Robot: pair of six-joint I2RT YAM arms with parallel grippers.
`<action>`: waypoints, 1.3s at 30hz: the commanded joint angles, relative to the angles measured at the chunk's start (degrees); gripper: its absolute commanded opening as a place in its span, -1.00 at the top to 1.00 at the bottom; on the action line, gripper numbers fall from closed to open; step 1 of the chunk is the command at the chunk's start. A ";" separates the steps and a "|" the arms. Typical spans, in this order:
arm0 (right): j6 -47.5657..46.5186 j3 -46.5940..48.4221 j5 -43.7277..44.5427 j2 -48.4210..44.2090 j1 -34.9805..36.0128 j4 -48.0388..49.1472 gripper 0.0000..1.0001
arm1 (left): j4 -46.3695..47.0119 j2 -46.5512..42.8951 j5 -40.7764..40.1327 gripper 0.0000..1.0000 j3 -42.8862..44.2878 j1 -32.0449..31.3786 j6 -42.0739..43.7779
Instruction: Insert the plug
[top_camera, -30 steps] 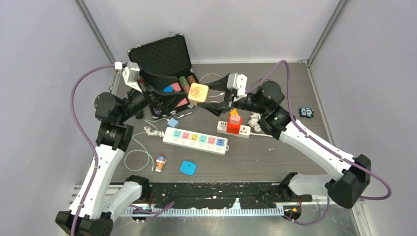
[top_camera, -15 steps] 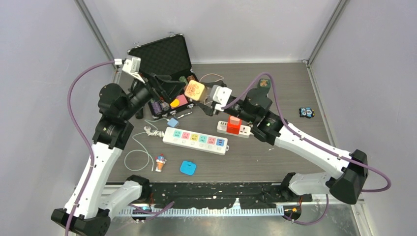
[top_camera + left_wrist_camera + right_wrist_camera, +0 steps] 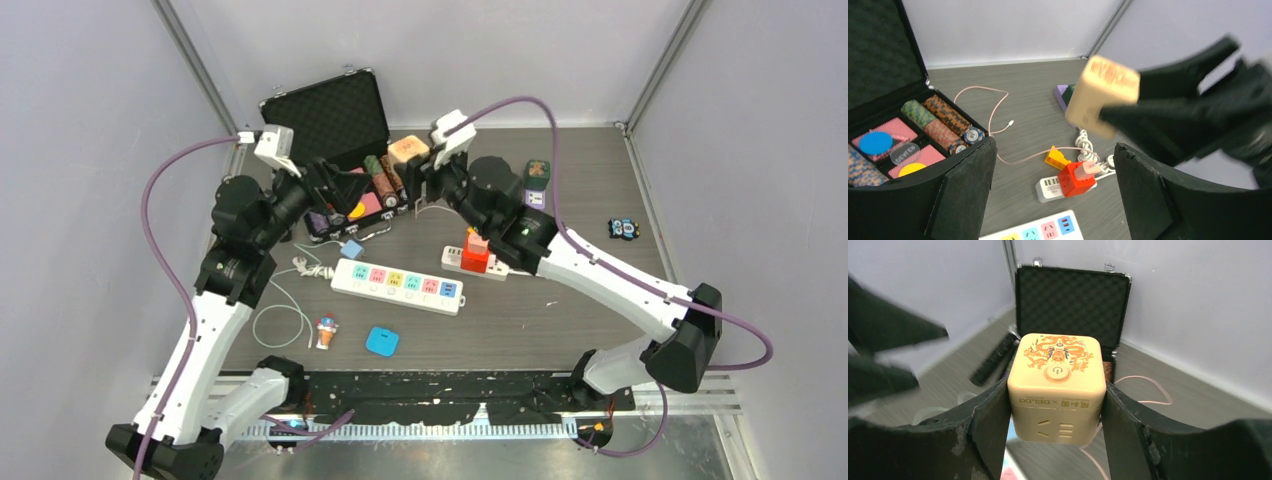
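Note:
My right gripper (image 3: pixel 1055 426) is shut on the plug, a beige cube (image 3: pixel 1057 385) with an orange dragon print and a round button on top. It hangs in the air at the back of the table (image 3: pixel 407 148), beside the open case. My left gripper (image 3: pixel 345 190) stands open and empty over the case's tray. In the left wrist view the cube (image 3: pixel 1103 95) floats blurred ahead of my left gripper (image 3: pixel 1055 195). A long white power strip (image 3: pixel 398 286) with coloured sockets lies at mid-table.
A black case (image 3: pixel 330 115) with poker chips stands open at the back left. A short white strip carries a red cube (image 3: pixel 476 258) with a pink charger plugged in. A blue plug (image 3: pixel 351 249), a blue square (image 3: pixel 382 341), a small figure (image 3: pixel 326 331) and cables lie around.
My right gripper has carried the beige cube back toward the case while its arm swung left. The left gripper shifted slightly right and stayed open.

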 commanded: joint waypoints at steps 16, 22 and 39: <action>59.92 17.14 -7.18 1.54 -9.64 -23.11 0.90 | 42.92 6.21 -4.85 -0.77 -10.78 -11.31 8.55; 64.37 17.25 -9.33 1.24 -10.21 -24.66 0.89 | 44.93 10.42 -9.42 -0.77 -9.80 -14.83 9.97; 66.84 16.71 -12.77 2.27 -10.96 -24.64 0.89 | 46.65 14.30 -7.39 -0.19 -9.86 -16.37 -1.26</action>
